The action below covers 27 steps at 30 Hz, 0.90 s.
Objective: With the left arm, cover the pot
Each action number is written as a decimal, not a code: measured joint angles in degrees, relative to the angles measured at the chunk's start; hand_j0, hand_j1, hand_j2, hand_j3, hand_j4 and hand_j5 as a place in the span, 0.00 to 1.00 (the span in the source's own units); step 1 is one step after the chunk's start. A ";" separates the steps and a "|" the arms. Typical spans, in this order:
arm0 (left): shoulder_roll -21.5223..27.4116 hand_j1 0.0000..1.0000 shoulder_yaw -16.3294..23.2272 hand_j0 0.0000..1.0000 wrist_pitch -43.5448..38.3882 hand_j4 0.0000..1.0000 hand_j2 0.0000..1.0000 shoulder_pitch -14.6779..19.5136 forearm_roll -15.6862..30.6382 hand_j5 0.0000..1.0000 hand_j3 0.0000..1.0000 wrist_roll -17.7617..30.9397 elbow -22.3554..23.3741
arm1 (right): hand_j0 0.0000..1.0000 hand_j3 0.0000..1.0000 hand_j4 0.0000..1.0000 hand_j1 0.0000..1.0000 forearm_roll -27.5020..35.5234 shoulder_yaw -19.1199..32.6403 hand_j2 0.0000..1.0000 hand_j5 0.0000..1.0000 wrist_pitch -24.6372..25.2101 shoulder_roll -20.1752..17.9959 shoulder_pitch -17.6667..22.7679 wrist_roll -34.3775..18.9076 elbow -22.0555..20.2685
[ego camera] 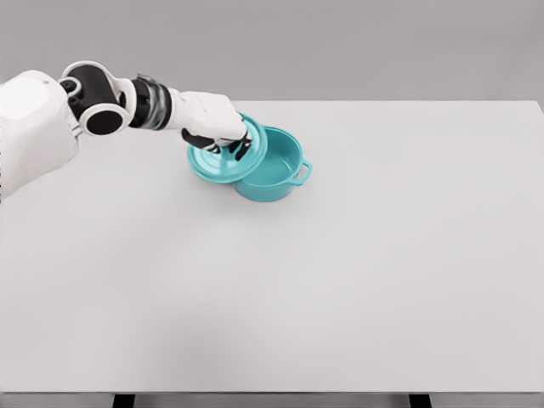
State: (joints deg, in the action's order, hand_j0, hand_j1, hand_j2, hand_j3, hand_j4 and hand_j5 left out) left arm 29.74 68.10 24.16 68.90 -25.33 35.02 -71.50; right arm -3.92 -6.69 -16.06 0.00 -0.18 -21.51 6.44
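- Currently the placing step is under way: the left hand (217,127) grips the teal lid (228,159), fingers curled about its knob.
- Lid hangs tilted, overlapping the left rim of the pot (276,166), which is only partly covered.
- Next move, I judge: shift lid right over pot, level it, lower.
- Pot and lid look glossy, round, enamel-like; pot's small loop handle faces right; the table (357,280) beneath is matte white.

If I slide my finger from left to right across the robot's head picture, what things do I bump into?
left arm → left hand, holding the teal lid → open teal pot → bare white table.
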 measured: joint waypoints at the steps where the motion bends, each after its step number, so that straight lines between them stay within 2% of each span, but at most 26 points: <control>1: -0.37 0.48 0.43 0.48 -0.01 0.48 0.48 0.88 0.35 0.48 0.48 0.00 0.33 | 1.00 1.00 1.00 1.00 0.00 0.00 1.00 1.00 0.00 0.00 0.00 0.00 0.01; 6: -2.11 0.48 1.92 0.48 0.01 0.48 0.48 2.02 2.19 0.48 0.48 0.00 1.93 | 1.00 1.00 1.00 1.00 0.00 0.00 1.00 1.00 0.00 0.00 0.00 0.00 0.01; 15: -6.30 0.48 3.38 0.48 0.07 0.48 0.48 3.08 2.74 0.48 0.48 0.01 6.34 | 1.00 1.00 1.00 1.00 0.00 0.00 1.00 1.00 0.00 0.00 0.00 0.00 0.00; 23: -7.83 0.48 3.89 0.48 0.25 0.48 0.48 3.96 2.78 0.48 0.48 -0.01 7.26 | 1.00 1.00 1.00 1.00 0.00 0.00 1.00 1.00 0.00 0.00 0.00 0.00 0.01; 25: -8.06 0.50 4.14 0.50 0.27 0.50 0.50 3.96 2.80 0.50 0.50 0.00 7.65 | 1.00 1.00 1.00 1.00 0.00 0.00 1.00 1.00 0.00 0.00 0.00 0.00 0.00; 27: -8.26 0.57 4.30 0.57 0.26 0.57 0.57 3.96 2.80 0.57 0.57 0.00 7.94 | 1.00 1.00 1.00 1.00 0.00 0.00 1.00 1.00 0.00 0.00 0.00 0.00 0.00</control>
State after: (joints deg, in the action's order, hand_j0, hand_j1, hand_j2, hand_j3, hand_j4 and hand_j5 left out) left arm 21.48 72.40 24.43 72.86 -22.54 35.02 -63.56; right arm -3.92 -6.69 -16.06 0.00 -0.18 -21.51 6.44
